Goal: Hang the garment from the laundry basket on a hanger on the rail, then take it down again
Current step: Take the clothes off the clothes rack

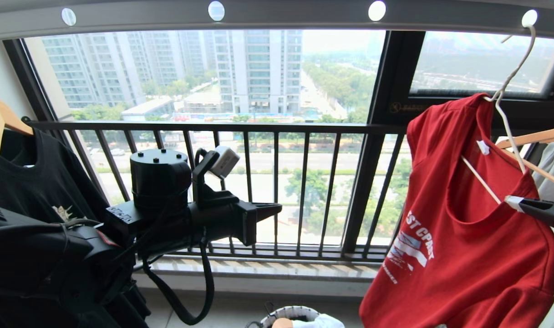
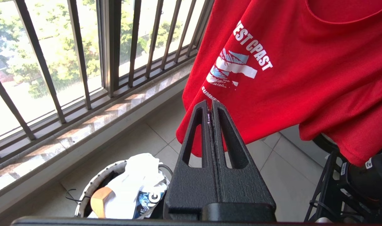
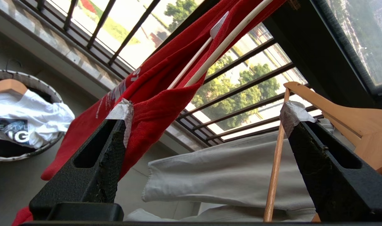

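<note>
The red garment (image 1: 463, 255) hangs on the pale wire hanger (image 1: 509, 86), whose hook sits in a hole of the grey rail (image 1: 277, 16) at the upper right. My right gripper (image 1: 515, 202) is at the shirt's right shoulder, and its jaws stand wide open. In the right wrist view (image 3: 206, 108) the red cloth (image 3: 153, 106) rests against one taped finger and nothing is clamped. The left gripper (image 1: 277, 208) is held out over the middle, shut and empty (image 2: 209, 105), short of the shirt's hem (image 2: 303, 72). The laundry basket (image 1: 290, 314) stands on the floor below.
A black T-shirt (image 1: 31, 182) on a wooden hanger hangs at the left. A wooden hanger (image 3: 335, 110) with pale grey cloth (image 3: 228, 175) hangs just right of the red shirt. The basket holds white cloth (image 2: 131, 185). The black window railing (image 1: 258, 130) runs behind.
</note>
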### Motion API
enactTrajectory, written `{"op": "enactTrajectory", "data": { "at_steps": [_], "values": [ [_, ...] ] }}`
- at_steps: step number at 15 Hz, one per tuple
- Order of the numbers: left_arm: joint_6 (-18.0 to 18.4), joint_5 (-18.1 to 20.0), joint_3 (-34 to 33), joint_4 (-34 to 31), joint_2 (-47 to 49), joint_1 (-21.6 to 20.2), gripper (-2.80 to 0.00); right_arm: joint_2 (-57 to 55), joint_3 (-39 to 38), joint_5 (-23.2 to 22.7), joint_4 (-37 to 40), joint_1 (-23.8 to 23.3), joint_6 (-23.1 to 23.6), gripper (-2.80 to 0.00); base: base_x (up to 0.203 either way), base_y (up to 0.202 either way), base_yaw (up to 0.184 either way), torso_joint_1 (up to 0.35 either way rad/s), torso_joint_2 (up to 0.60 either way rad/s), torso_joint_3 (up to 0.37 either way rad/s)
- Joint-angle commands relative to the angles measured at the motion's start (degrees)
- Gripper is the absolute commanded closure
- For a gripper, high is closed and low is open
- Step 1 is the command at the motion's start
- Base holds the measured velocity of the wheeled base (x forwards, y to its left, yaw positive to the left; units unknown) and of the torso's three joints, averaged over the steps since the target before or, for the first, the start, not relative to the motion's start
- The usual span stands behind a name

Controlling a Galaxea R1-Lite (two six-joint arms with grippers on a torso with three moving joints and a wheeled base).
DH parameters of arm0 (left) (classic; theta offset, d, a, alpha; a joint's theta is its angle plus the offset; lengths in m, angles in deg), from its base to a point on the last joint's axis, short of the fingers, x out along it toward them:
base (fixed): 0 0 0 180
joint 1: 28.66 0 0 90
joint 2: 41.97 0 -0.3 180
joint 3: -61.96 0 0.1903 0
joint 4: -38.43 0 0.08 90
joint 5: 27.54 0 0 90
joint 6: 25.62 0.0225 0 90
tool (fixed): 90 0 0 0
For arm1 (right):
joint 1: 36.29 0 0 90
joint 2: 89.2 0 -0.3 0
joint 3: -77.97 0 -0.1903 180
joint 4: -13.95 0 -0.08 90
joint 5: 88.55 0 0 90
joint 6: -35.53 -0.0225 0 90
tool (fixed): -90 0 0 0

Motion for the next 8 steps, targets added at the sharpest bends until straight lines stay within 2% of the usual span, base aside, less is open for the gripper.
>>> {"op": "enactTrajectory", "data": {
  "at_steps": [1, 4, 8],
  "values": [
    [-0.09, 0.15, -0.01, 0.31, 0.02, 0.10, 0.00, 1.39, 0.19, 0.02, 0.06, -0.84, 0.94, -2.80, 0.000, 0.000, 0.000, 0.000, 0.00, 0.000],
    [-0.09, 0.15, -0.01, 0.23, -0.07, 0.09, 0.00, 1.31, 2.04, -0.07, -0.18, -1.80, 1.31, -2.80, 0.000, 0.000, 0.000, 0.000, 0.00, 0.000],
    [-0.09, 0.15, -0.01, 0.23, -0.07, 0.10, 0.00, -5.58, 7.34, -0.62, -2.63, -2.67, -0.62, -2.80, 0.000, 0.000, 0.000, 0.000, 0.00, 0.000]
  ]
}}
